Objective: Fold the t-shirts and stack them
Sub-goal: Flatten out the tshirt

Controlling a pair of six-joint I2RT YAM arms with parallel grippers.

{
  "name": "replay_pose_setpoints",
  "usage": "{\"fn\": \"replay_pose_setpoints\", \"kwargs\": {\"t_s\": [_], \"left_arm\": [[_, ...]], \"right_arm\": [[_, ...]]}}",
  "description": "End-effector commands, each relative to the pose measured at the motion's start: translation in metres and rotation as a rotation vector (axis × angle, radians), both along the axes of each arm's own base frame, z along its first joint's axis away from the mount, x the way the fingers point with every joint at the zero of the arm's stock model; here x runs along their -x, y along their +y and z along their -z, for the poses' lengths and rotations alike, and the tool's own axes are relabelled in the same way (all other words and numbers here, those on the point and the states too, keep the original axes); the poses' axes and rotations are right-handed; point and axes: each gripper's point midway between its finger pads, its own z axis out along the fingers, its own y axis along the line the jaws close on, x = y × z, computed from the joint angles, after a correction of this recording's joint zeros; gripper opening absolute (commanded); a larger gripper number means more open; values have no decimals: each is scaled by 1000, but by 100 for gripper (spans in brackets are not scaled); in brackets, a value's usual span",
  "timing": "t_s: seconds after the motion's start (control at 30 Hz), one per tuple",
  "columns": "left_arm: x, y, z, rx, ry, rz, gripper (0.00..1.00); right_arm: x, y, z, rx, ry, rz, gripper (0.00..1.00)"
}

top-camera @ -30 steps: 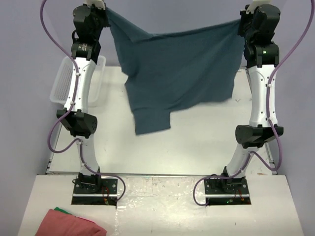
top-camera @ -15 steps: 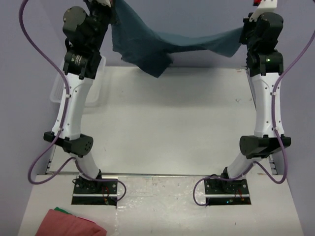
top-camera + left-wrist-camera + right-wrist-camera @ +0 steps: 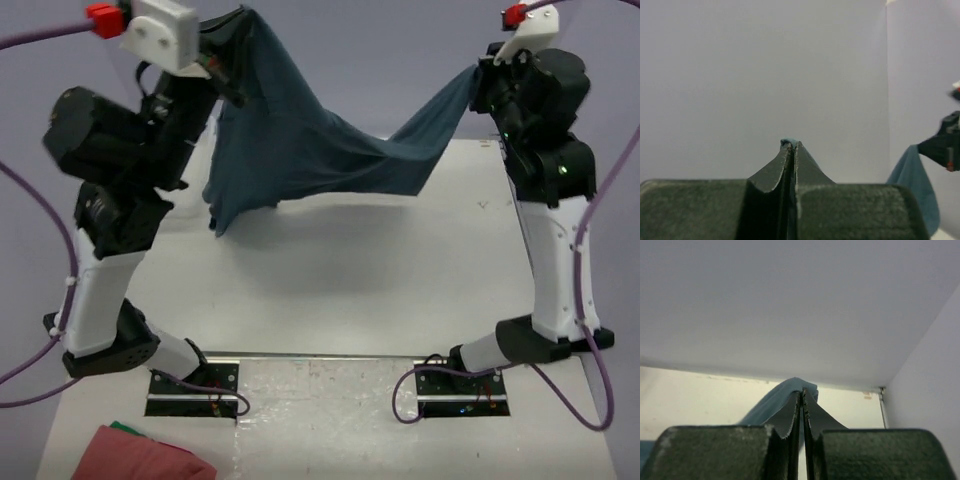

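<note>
A dark teal-blue t-shirt (image 3: 330,160) hangs in the air between both arms, sagging in the middle above the far part of the white table (image 3: 330,280). My left gripper (image 3: 235,50) is shut on one corner of the shirt at the upper left; a sliver of blue cloth (image 3: 787,142) shows at its tips (image 3: 792,146). Over at the upper right, my right gripper (image 3: 480,80) is shut on the other corner, with blue fabric (image 3: 775,400) draped over its tips (image 3: 802,391). A loose flap of the shirt droops at the left (image 3: 225,200).
A pink-red cloth with a green edge (image 3: 140,455) lies at the near left corner in front of the arm bases. The right table edge rail (image 3: 882,405) shows in the right wrist view. The left arm's elbow (image 3: 100,140) leans out over the left table side.
Both arms swung the shirt: it hung flat and spread a second ago, then flew up and back, and now sags forward between the grippers. The left arm has come closer to the camera.
</note>
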Motion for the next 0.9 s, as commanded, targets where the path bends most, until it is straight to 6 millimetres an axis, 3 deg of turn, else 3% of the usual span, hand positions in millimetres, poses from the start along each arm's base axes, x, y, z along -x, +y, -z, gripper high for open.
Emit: {"fn": "replay_pose_setpoints", "kwargs": {"t_s": [0.0,0.07,0.1,0.2,0.27,0.33,0.4,0.43,0.5,0.53,0.6,0.63,0.7,0.73,0.77,0.83,0.87], "left_arm": [[68,80,-46,155,-110,-27,0],[79,89,-46,164,-117,-11,0],[82,88,-48,162,-127,3,0],[87,90,-60,159,-168,4,0],[78,90,-65,142,-185,-52,0],[61,77,-61,107,-177,-91,0],[42,75,-56,82,-174,-187,0],[16,59,-41,42,-131,-244,0],[-6,45,-30,-24,-120,-310,0],[-27,29,-18,-59,-98,-333,0],[-53,31,-8,-74,-81,-362,0],[-77,38,0,-63,-62,-357,0],[-101,47,10,-57,-39,-361,0],[-125,43,24,-57,-5,-354,0],[-147,62,33,-60,14,-390,0],[-194,62,71,-68,104,-357,0],[-216,86,85,-64,138,-396,0]], "right_arm": [[129,-5,-116,-40,-333,-63,0],[158,-1,-125,-58,-378,-112,0],[187,-5,-136,-77,-430,-132,0],[228,-7,-152,-101,-508,-182,0],[241,-6,-161,-109,-547,-206,0],[233,-6,-162,-99,-544,-193,0],[215,-11,-158,-79,-518,-139,0],[188,-8,-150,-65,-474,-117,0],[155,-10,-140,-33,-423,-61,0],[122,-3,-130,-16,-374,-53,0],[91,-5,-119,-9,-334,-26,0],[60,-5,-107,-14,-293,-24,0],[32,-7,-95,-29,-251,-15,0],[27,-4,-100,-44,-263,-44,0],[-2,-2,-80,-53,-212,-50,0],[-20,-5,-76,-77,-207,-49,0],[-42,-5,-59,-75,-169,-45,0]]}}
